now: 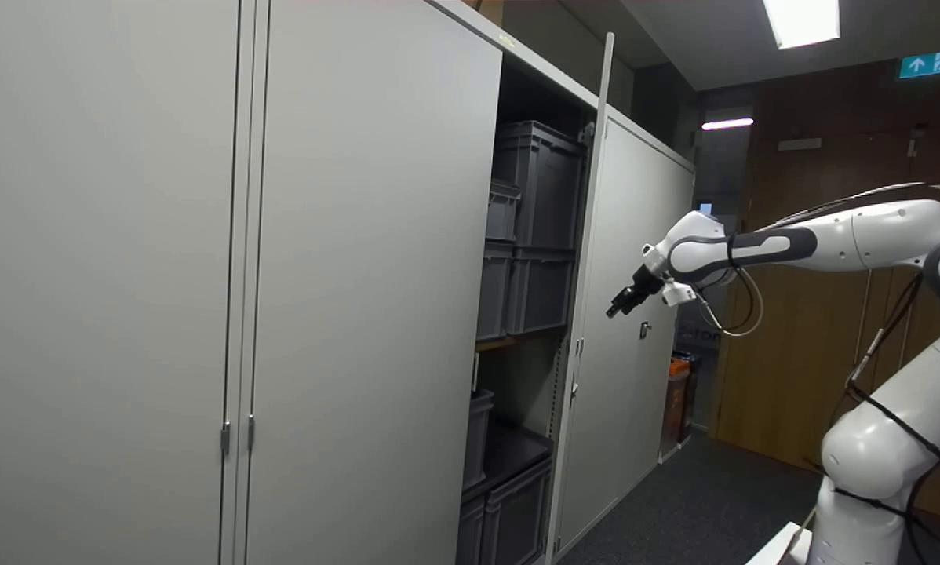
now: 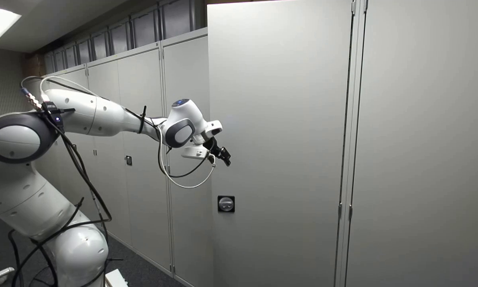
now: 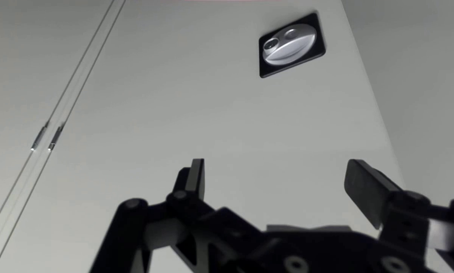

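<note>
Pincer (image 3: 275, 167) spread, cropped in wrist view; distance to cabinet door (image 3: 227, 106) unclear

Dim overall, muted. Lit from above by ceiling panels (image 1: 802, 22), blown out white in both exterior views. Glossy with small highlights along white arm (image 2: 103, 115). Darkest inside open cabinet (image 1: 525, 377). In wrist view, fairly crisp at metal lock (image 3: 291, 45), softly blurred on near gripper (image 3: 276, 170).

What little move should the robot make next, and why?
I'd probably lower the gripper a little toward the latch on the door, jaws open. In both exterior views it appears higher than the latch, and the wrist view shows its jaws apart, holding nothing.
</note>
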